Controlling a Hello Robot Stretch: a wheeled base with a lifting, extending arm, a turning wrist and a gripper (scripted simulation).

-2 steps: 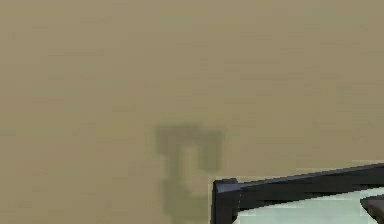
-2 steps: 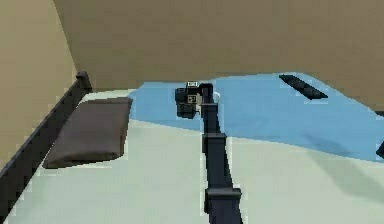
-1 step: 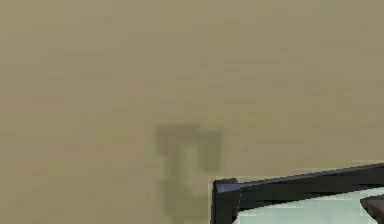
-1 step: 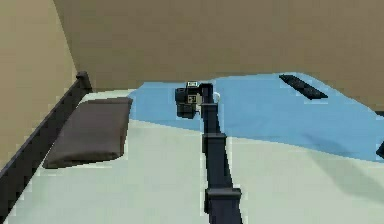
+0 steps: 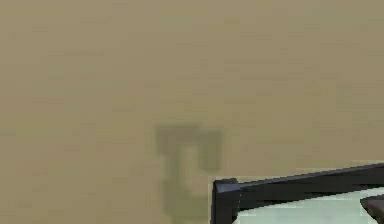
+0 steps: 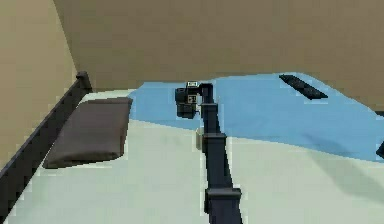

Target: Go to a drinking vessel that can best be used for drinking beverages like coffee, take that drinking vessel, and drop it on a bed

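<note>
A bed [image 6: 150,170] with a pale sheet and a light blue blanket [image 6: 265,115] spreads across the arm side view. My arm [image 6: 217,160] reaches out over it as a dark bar. At its far end the gripper [image 6: 184,102] stands above the near edge of the blue blanket. A small dark shape sits at the fingers, and I cannot tell whether the gripper holds anything. In the forward view, a corner of the bed's dark frame [image 5: 300,185] and pale sheet [image 5: 320,212] shows at the bottom right.
A dark brown pillow [image 6: 92,132] lies at the bed's left end beside a dark headboard [image 6: 45,130]. A flat dark object [image 6: 302,86] rests on the blanket's far right. A tan wall [image 5: 150,70] stands close ahead and behind the bed.
</note>
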